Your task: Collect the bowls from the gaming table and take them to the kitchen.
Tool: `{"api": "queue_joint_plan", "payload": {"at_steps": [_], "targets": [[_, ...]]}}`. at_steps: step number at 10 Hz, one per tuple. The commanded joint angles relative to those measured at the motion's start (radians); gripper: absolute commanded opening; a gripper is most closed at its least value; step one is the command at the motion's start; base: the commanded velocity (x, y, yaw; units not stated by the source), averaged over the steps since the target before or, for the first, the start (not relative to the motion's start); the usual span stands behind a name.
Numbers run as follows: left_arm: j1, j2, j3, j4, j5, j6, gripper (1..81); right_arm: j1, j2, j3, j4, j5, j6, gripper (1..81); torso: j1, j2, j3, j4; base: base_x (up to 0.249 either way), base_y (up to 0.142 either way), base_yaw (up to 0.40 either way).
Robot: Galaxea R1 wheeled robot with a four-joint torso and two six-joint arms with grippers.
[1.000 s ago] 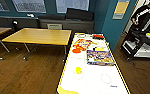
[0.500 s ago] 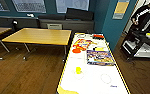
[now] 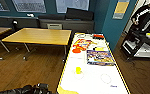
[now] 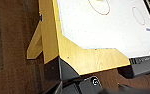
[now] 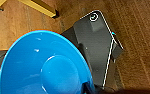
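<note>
**Blue bowl at the right wrist, yellow bowl on the gaming table**

From the head camera I look down the length of the gaming table (image 3: 93,80), its glossy white top edged by a light wood rim. I place everything else from this table. The yellow bowl (image 3: 78,70) sits on the white top, about midway along it and toward the side nearest the brown wooden table (image 3: 39,36). Past it, further from me, a flat colourful game box (image 3: 100,57) lies on the top, and beyond that an orange and red game box (image 3: 81,45) with a round orange piece beside it. A faint circle marking (image 3: 105,78) shows on the white surface near my end.

The brown wooden table stands just beside the gaming table's far half, on wooden floor. On the other side of the gaming table, well apart, a person (image 3: 147,15) stands at a dark cart (image 3: 141,42).

In the left wrist camera I see the gaming table's near corner (image 4: 91,58), wood rim and white top, close below. I cannot tell whether the left pincer is apart or together.

In the right wrist camera the blue bowl (image 5: 44,65) looms large, over the wooden floor (image 5: 138,32). I cannot tell whether the right pincer is clamped on it
</note>
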Motion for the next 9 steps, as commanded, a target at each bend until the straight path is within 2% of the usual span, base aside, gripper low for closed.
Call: {"api": "queue_joint_plan", "payload": {"at_steps": [1, 3, 4, 5, 6, 7, 9], "targets": [[-0.248, 0.028, 0.077, 0.129, 0.198, -0.19, 81.1, 0.007, -0.041, 0.011, -0.02, -0.059, -0.002, 1.0, 0.0, 0.0, 0.0, 0.0, 0.0, 0.0, 0.0], [-0.31, 0.066, 0.125, 0.272, 0.267, -0.365, 81.1, 0.019, -0.038, 0.011, -0.019, -0.085, -0.002, 1.0, 0.0, 0.0, 0.0, 0.0, 0.0, 0.0, 0.0], [-0.328, 0.112, 0.12, 0.314, 0.327, -0.418, 81.1, 0.025, -0.037, 0.009, -0.019, -0.099, 0.0, 1.0, 0.0, 0.0, 0.0, 0.0, 0.0, 0.0, 0.0], [-0.337, 0.163, 0.1, 0.375, 0.373, -0.481, 81.1, 0.028, -0.037, 0.009, -0.017, -0.107, 0.001, 1.0, 0.0, 0.0, 0.0, 0.0, 0.0, 0.0, 0.0], [-0.348, 0.2, 0.054, 0.404, 0.378, -0.525, 81.1, 0.03, -0.04, 0.008, -0.017, -0.107, 0.003, 1.0, 0.0, 0.0, 0.0, 0.0, 0.0, 0.0, 0.0], [-0.371, 0.234, 0.008, 0.406, 0.379, -0.548, 81.1, 0.035, -0.043, 0.006, -0.017, -0.107, 0.003, 1.0, 0.0, 0.0, 0.0, 0.0, 0.0, 0.0, 0.0], [-0.408, 0.327, -0.063, 0.407, 0.452, -0.565, 81.1, 0.044, -0.04, 0.0, -0.017, -0.108, 0.004, 1.0, 0.001, 0.0, 0.0, 0.0, 0.0, 0.0, 0.0]]}}
